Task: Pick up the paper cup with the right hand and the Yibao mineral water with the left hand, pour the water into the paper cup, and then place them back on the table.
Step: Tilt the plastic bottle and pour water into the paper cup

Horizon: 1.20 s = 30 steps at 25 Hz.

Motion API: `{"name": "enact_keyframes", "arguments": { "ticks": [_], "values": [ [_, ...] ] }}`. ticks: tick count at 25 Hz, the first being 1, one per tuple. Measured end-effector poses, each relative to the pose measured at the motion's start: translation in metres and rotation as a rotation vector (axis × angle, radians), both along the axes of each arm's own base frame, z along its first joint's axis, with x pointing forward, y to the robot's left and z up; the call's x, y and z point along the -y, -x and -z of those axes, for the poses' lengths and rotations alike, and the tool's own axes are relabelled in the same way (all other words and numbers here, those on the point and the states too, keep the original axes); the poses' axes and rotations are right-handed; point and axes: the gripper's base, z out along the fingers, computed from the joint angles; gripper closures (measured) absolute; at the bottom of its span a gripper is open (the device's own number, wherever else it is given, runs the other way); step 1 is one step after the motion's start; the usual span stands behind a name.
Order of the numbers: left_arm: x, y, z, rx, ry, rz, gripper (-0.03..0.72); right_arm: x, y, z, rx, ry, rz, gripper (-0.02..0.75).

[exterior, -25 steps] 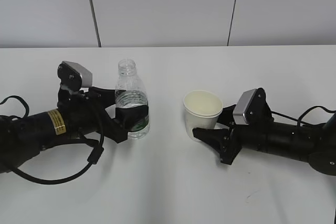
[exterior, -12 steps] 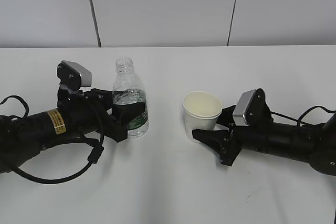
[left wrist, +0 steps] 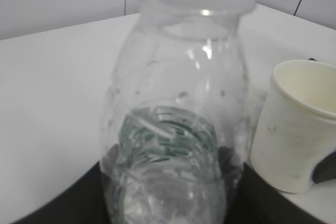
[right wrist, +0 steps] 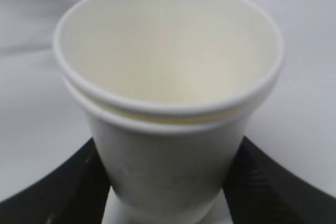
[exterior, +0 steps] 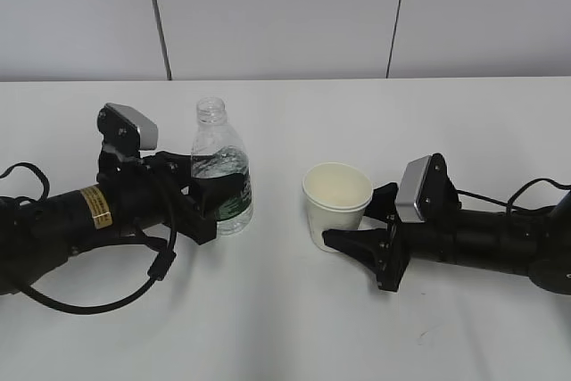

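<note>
risks at the moment both grippers hold their objects

bottle and cup stand near the middle of the white table [exterior: 285, 327], a little apart, with a black arm reaching in low from each side. the left hand [exterior: 219, 198] has its two fingers closed around the green label band of the yibao mineral water [exterior: 219, 167], which stands upright with its base on or just above the surface; the exterior view does not settle which. the bottle has no cap and looks under half full. the right hand [exterior: 343, 234] grips the lower wall of the paper cup [exterior: 336, 202], one finger on each side. in the right wrist view the cup [right wrist: 168, 103] shows two rims, one just below the other, so it may be two cups nested together. its mouth faces up and the inside looks dry.

several things could go wrong from here, in my judgement. the open neck means a quick or tilted lift may slosh water out before the cup is underneath. thin paper gripped low could buckle or tip once water adds weight. if the cups are nested, the outer one might slide off the inner. the clear plastic is smooth and may twist in the fingers during the pour. the two grippers sit close, so bringing neck over rim risks the fingers colliding.
</note>
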Motion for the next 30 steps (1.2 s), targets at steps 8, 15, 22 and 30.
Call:
{"name": "enact_keyframes", "arguments": {
  "ticks": [8,15,22,30],
  "values": [
    [0.000,0.000,-0.001,0.104,-0.080,0.026,0.355,-0.001,0.001,-0.006,-0.050,-0.037,-0.008,0.262],
    [-0.001,-0.001,-0.012,0.230,-0.173,0.041,0.356,-0.025,0.009,-0.012,-0.044,-0.036,-0.099,0.262],
    [-0.002,-0.003,-0.026,0.412,-0.283,0.055,0.356,-0.047,0.017,-0.012,-0.046,-0.037,-0.161,0.262],
    [-0.002,-0.002,-0.040,0.654,-0.440,0.092,0.356,-0.048,0.012,-0.015,-0.030,-0.040,-0.171,0.262]
  ]
}}
